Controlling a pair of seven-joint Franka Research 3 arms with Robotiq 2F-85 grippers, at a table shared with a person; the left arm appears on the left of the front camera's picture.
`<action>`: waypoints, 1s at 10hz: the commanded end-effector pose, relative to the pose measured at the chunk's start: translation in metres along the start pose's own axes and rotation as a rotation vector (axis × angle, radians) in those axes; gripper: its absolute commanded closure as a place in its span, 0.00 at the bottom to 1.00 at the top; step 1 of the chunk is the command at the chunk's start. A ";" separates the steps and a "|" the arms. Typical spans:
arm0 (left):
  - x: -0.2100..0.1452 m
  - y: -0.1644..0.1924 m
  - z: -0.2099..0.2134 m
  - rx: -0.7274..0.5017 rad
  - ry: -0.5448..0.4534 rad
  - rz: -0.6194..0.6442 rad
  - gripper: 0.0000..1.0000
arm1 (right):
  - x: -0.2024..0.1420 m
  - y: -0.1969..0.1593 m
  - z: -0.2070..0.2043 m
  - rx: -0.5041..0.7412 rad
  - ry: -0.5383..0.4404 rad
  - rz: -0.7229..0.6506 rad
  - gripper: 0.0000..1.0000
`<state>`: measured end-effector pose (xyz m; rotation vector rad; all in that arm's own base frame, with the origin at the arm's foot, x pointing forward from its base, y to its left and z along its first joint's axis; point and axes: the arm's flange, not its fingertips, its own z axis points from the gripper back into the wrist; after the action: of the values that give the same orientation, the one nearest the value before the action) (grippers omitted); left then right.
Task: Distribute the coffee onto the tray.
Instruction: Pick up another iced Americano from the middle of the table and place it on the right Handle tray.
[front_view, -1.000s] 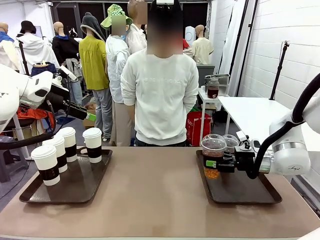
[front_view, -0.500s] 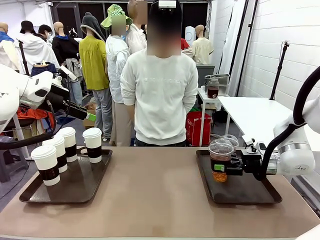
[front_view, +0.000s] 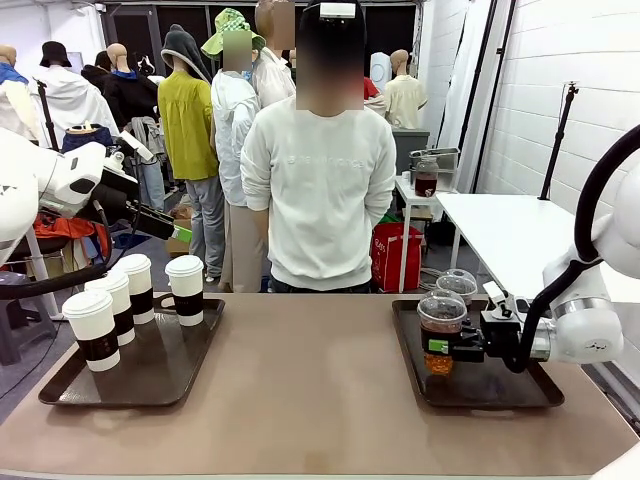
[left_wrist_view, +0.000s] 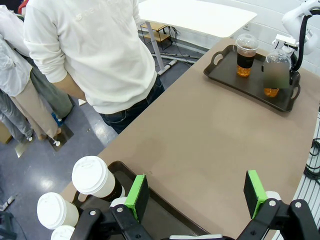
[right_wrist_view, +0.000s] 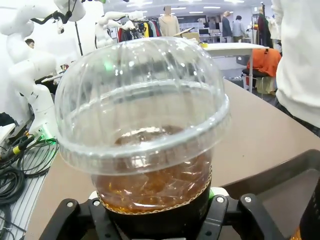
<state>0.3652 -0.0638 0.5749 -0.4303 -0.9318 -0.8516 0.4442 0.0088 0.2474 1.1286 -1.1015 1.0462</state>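
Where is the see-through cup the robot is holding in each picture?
Front view: the held clear cup is right of centre, in the right pincer, over the right tray.
Left wrist view: top right, far off.
Right wrist view: up close in the middle.
Shared landmark: the person's white sweater.

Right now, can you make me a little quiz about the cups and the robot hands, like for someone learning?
1. True or false: the right gripper is shut on a clear cup.
2. How many white cups stand on the left tray?
A) two B) four C) six
3. Fill in: the left gripper is ____ and holds nothing.

Key: 1 true; 2 B; 3 open. The second clear cup stands on the right tray, behind the held one.
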 end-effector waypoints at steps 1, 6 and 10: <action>-0.002 0.002 -0.001 -0.013 -0.010 -0.001 0.00 | -0.003 -0.007 0.004 0.016 -0.050 0.014 0.40; -0.002 0.002 -0.001 -0.013 -0.010 -0.001 0.00 | -0.016 -0.011 0.001 0.004 -0.019 -0.022 0.40; -0.002 0.002 -0.001 -0.013 -0.010 -0.001 0.00 | -0.016 -0.008 0.002 -0.025 -0.001 -0.054 0.00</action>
<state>0.3652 -0.0638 0.5749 -0.4305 -0.9317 -0.8515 0.4473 0.0036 0.2242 1.1416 -1.0828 1.0158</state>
